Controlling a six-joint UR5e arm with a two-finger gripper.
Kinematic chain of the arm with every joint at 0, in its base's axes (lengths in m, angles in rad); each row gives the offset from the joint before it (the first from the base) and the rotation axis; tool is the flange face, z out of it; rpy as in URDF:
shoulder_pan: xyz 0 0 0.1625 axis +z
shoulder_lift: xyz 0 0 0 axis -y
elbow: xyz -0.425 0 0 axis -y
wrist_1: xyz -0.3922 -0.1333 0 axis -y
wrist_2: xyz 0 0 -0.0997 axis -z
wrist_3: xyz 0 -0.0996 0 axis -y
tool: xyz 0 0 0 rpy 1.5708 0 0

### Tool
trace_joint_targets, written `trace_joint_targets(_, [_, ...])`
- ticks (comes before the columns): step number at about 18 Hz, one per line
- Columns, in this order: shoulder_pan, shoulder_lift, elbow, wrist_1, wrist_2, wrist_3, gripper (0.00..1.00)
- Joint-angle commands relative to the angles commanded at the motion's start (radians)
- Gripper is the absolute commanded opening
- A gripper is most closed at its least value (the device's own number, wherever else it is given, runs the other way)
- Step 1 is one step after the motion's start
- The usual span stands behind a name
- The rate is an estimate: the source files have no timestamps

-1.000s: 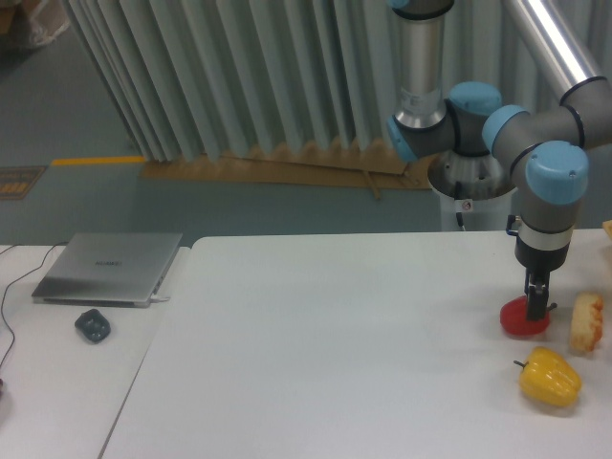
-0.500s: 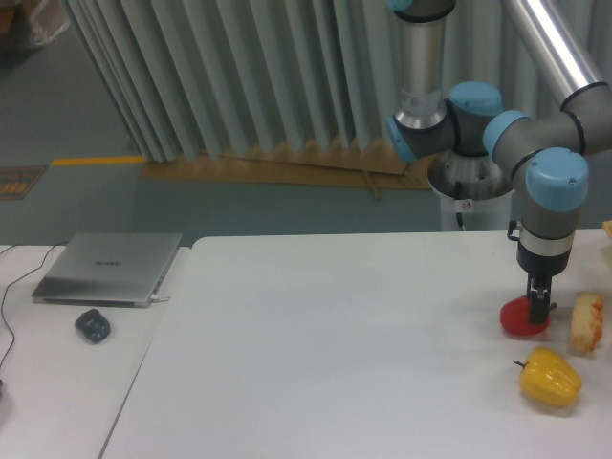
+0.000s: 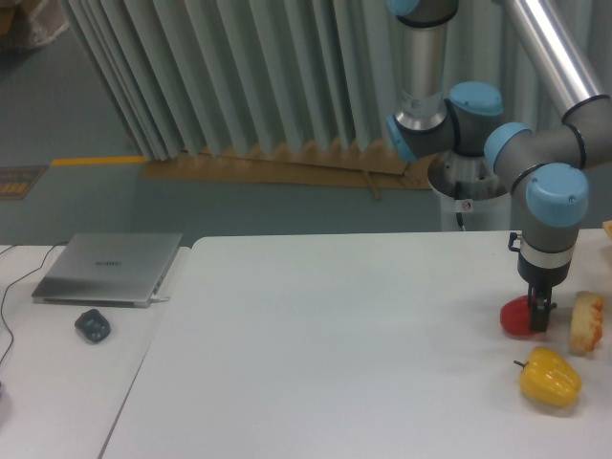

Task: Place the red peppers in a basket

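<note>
The red pepper [image 3: 516,317] sits on the white table [image 3: 335,335] near its right edge. My gripper [image 3: 540,320] points straight down, its dark fingers over the pepper's right side and covering part of it. They are seen edge-on as one narrow bar, so the gap between them does not show. No basket is in view.
A yellow bell pepper [image 3: 550,377] lies just in front of the red one. A pale bread-like chunk [image 3: 587,323] with a red-orange edge lies right of the gripper. A closed laptop [image 3: 110,268] and a dark mouse [image 3: 93,325] rest on the left table.
The arm has come down a little, bringing the fingers lower onto the red pepper and slightly to the right. The pepper has stayed on the table.
</note>
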Motion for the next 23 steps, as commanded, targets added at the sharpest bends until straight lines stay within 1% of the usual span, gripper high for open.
trace_joint_targets(8, [-0.017, -0.002, -0.011, 0.006, 0.0, -0.002, 1.0])
trace_joint_targets(13, [-0.018, -0.012, -0.012, 0.008, 0.0, -0.003, 0.99])
trace_joint_targets(15, [-0.018, -0.012, -0.014, 0.009, 0.0, 0.0, 0.91])
trace_joint_targets(21, [-0.018, -0.011, -0.014, 0.008, -0.002, 0.002, 0.74])
trace_joint_targets(23, [-0.018, -0.012, -0.014, 0.009, -0.002, 0.002, 0.73])
